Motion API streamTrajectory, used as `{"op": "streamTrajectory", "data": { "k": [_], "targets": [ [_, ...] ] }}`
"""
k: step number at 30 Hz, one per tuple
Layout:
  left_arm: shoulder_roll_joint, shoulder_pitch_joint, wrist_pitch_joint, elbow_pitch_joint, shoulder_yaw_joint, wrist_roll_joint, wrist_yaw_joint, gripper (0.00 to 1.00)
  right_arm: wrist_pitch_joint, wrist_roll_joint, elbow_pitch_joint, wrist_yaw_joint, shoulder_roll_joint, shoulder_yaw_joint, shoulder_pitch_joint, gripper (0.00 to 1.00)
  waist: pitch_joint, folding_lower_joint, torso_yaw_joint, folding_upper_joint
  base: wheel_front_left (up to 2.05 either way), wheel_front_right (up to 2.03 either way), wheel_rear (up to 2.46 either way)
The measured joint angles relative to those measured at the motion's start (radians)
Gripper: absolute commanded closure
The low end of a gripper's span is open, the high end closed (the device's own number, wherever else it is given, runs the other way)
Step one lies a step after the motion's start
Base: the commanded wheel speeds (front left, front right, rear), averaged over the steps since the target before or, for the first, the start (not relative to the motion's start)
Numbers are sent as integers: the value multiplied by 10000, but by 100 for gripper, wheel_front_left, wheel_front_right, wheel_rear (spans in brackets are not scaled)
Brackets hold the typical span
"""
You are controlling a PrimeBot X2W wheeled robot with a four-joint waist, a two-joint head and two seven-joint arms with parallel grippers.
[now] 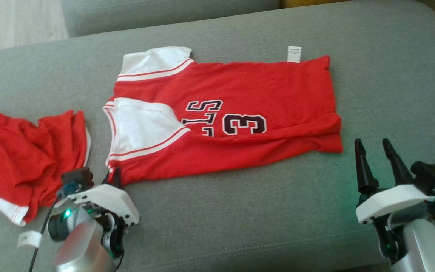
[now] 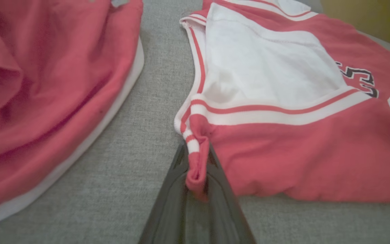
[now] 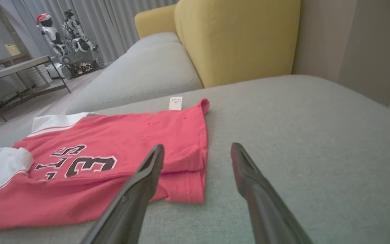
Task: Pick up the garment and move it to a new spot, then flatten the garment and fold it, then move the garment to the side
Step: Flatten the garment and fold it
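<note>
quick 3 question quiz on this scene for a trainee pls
1. Fill in: in the head view, the crumpled red garment lies to the ___ of the jersey.
2. What does the left gripper hold? A) a striped corner of the jersey B) the crumpled red garment C) nothing
3. True or false: the right gripper is shut on the jersey's hem.

Key: 1 left; 2 A; 3 false, its fingers stand open beside the hem.

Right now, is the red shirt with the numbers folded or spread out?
Partly folded. The shirt lies flat on the sofa, but its near long side is folded over, hiding part of the numbers.
</note>
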Motion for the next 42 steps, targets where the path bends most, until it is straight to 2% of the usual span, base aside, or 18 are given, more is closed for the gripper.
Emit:
{"op": "streamTrajectory", "data": {
  "k": [4,10,14,29,30,31,32,37,42],
  "targets": [
    [-21,0,-82,-669,35,117,-111,100,581,387,556,0,247,-305,-125,0,77,0,282,0,0,0,0],
    [-50,73,-84,-2963,314,690,-117,100,1233,811,1632,0,481,-943,-744,0,195,0,784,0,0,0,0],
    [-96,432,-90,-4008,376,995,-119,100,1402,895,2324,0,535,-1256,-1140,0,285,0,1043,0,0,0,0],
    [-186,762,-94,-4301,10,1220,-219,100,1478,777,4339,0,639,-1569,-2510,0,654,0,1206,0,0,0,0],
    [-196,762,-96,-4251,-4,1220,-219,100,1482,846,4439,0,639,-1515,-2590,15,660,0,1211,0,0,0,0],
    [-198,762,-94,-4199,-6,1218,-221,100,1494,874,4514,0,637,-1452,-2663,73,658,0,1214,0,0,0,0],
    [-201,762,-94,-4157,-10,1220,-221,100,1490,890,4556,0,639,-1371,-2716,100,650,0,1220,0,0,0,0],
    [-207,763,-96,-3760,4,1206,-265,100,1446,637,4846,0,514,-1037,-2821,100,491,0,1224,0,0,0,0],
    [-199,766,-94,-3423,8,1202,-299,100,1559,598,4867,0,-102,-1020,-2821,100,190,0,1192,0,0,0,0]
  ]
}}
